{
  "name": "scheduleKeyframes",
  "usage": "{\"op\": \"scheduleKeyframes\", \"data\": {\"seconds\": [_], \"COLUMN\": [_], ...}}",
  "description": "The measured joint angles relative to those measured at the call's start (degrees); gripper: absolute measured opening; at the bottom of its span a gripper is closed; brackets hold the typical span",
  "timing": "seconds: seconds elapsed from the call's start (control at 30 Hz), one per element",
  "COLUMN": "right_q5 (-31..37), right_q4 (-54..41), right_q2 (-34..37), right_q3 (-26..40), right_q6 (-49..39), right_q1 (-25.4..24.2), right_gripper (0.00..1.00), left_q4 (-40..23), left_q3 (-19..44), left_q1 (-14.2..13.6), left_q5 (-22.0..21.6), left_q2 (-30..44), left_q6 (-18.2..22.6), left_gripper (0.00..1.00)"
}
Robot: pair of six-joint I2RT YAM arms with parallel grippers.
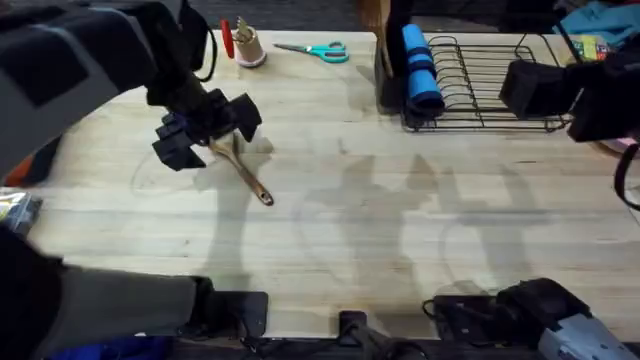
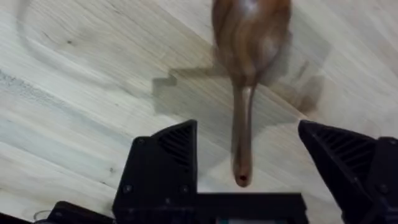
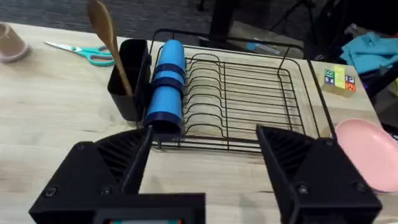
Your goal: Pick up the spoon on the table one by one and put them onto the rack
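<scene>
1. Wooden spoon (image 1: 245,172) lies flat on the table (image 1: 400,230), left of the middle, its handle end pointing toward the near edge and its bowl under the left gripper (image 1: 205,130).
2. Left gripper hangs just over that spoon with its fingers (image 2: 165,162) spread apart; in the left wrist view the handle (image 2: 242,140) runs between them and touches neither, and the bowl (image 2: 252,34) lies on the table beyond the tips.
3. Second spoon (image 3: 109,40) stands upright in the holder (image 3: 127,78) — bowl up, handle down inside it, leaning a little.
4. Holder sits at the left end of the rack (image 3: 249,93), at the far right of the table; a blue roll (image 3: 166,84) lies along the rack's left side, just beside the holder.
5. Right gripper (image 3: 205,168) hovers near the rack's front, its fingers wide apart and holding nothing.
6. Scissors (image 1: 318,50) with teal handles lie at the far edge, left of the rack; a small cup (image 1: 247,47) stands farther left.
7. Pink plate (image 3: 367,149) rests on the table just right of the rack — apart from it.
</scene>
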Motion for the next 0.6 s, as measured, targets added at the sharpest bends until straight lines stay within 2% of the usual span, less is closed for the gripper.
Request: {"op": "scheduleKeyframes", "data": {"seconds": [0.37,0.6], "right_q5": [0.0,0.0], "right_q4": [0.0,0.0], "right_q2": [0.0,0.0], "right_q3": [0.0,0.0], "right_q6": [0.0,0.0], "right_q1": [0.0,0.0], "right_gripper": [0.997,0.996], "left_q4": [2.7,2.2], "left_q3": [0.2,1.5], "left_q1": [0.0,0.0], "left_q5": [-0.5,-0.1], "left_q2": [11.0,12.3], "left_q6": [-0.9,-1.1], "left_gripper": [0.993,0.995]}}
